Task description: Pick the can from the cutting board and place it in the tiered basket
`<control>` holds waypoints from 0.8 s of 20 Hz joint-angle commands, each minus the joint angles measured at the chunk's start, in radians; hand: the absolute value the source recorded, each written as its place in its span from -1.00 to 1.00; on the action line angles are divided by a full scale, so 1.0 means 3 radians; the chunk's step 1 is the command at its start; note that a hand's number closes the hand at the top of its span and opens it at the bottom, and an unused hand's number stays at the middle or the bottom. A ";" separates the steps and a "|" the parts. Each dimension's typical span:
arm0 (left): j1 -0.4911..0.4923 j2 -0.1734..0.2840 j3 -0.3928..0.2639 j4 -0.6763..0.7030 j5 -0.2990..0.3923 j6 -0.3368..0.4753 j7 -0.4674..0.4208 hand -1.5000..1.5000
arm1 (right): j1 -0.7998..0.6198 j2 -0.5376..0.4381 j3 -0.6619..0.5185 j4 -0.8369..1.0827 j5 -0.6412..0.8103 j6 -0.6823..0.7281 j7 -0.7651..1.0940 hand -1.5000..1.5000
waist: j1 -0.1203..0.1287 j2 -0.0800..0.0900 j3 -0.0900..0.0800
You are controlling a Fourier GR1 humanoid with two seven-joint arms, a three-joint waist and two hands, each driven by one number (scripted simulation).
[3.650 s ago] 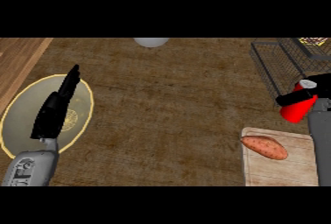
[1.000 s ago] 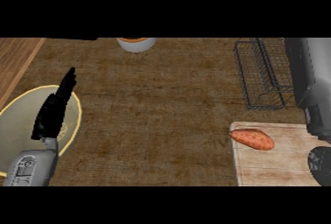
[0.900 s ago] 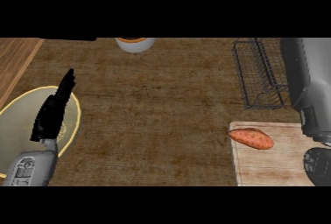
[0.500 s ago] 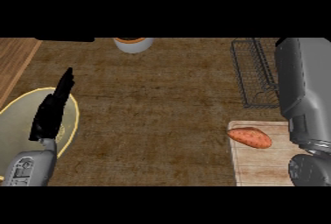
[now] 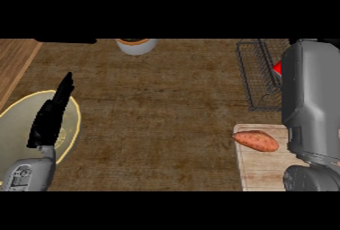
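Observation:
Only a small red piece of the can (image 5: 277,68) shows, inside the outline of the black wire tiered basket (image 5: 256,78) at the upper right, right against the left edge of my grey right forearm (image 5: 312,103). That forearm runs from the lower right corner up over the basket and hides my right hand and the rest of the can. The light wooden cutting board (image 5: 262,168) lies at the lower right with no can on it. My left hand (image 5: 50,119) rests open at the left, fingers straight.
An orange sweet potato (image 5: 256,140) lies on the board's far end. A yellow-rimmed plate (image 5: 13,130) sits under my left hand. A white cup (image 5: 136,46) with an orange top stands at the far edge. A lighter wood strip (image 5: 13,58) borders the far left.
My right forearm has swung up from the lower right and now stretches over the basket. A red piece of the can has come into sight beside it. The left hand has not moved.

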 commanded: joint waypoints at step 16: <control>-0.0005 -0.0050 -0.0082 0.0099 -0.0068 -0.0004 -0.0013 0.00 | 0.0016 0.0332 0.0202 -0.1418 0.0339 -0.0015 0.0952 -1.00 | 0.0055 -0.0096 -0.0010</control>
